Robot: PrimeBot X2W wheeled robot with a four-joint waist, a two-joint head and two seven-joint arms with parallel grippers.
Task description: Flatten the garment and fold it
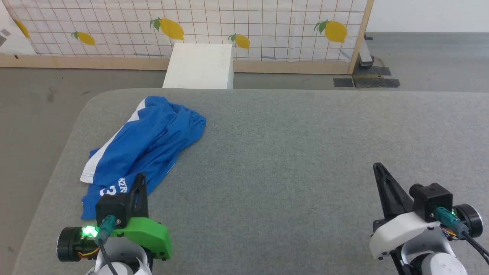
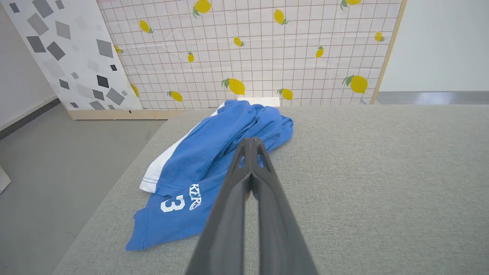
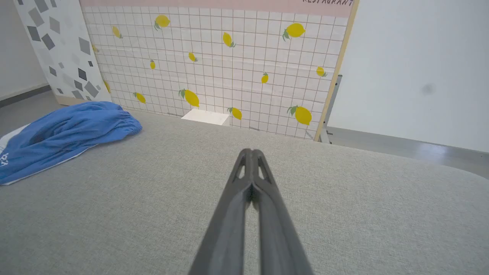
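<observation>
Left end effector (image 1: 140, 177) and right end effector (image 1: 378, 167) are both pressed together, empty. Best to spread the left, pinch the near hem of the crumpled bright blue thin shorts (image 1: 149, 139), then pull it flat.

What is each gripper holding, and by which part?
Nothing. The left gripper and right gripper are both shut and empty; the blue shorts lie unheld.
</observation>
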